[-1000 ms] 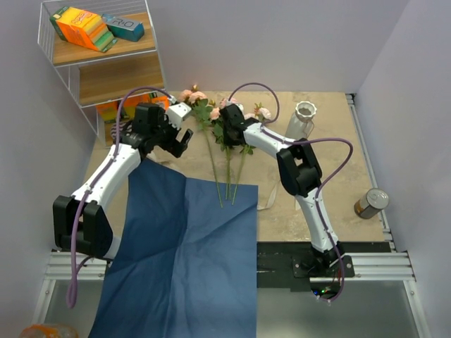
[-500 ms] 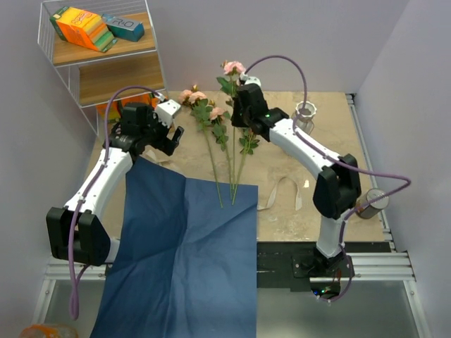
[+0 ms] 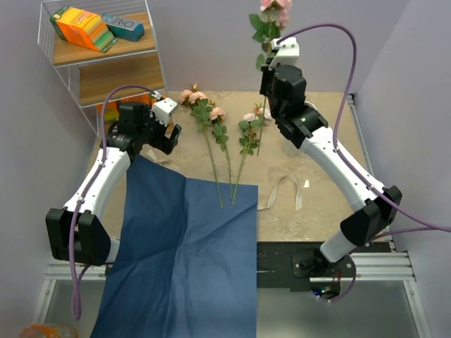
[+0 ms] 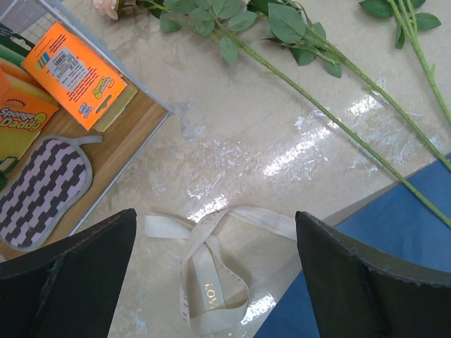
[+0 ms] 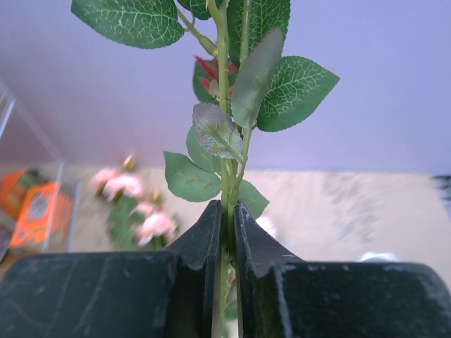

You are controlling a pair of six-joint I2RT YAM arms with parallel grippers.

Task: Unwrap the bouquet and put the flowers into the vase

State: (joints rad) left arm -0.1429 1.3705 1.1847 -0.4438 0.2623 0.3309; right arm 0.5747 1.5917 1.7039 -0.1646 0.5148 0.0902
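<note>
My right gripper [image 3: 270,69] is shut on the green stem [image 5: 224,141] of one pink rose [image 3: 275,5]. It holds the rose upright, high over the back of the table, with the stem's end hanging down [image 3: 259,137]. Other flowers [image 3: 211,116] lie on the table, their stems [image 4: 338,120] reaching onto the spread blue paper [image 3: 183,239]. My left gripper [image 3: 166,134] is open and holds nothing. It hovers over a loose cream ribbon [image 4: 204,271] by the paper's corner. The vase is hidden behind the right arm.
A wire shelf [image 3: 106,63] with orange sponge packs [image 4: 77,74] and a striped pad [image 4: 46,186] stands at the back left, close to my left gripper. A second piece of ribbon [image 3: 283,191] lies right of the paper. Walls close in the back and right.
My right gripper has lifted one rose off the table and carried it up and to the right. My left gripper drew back slightly to the left, still open.
</note>
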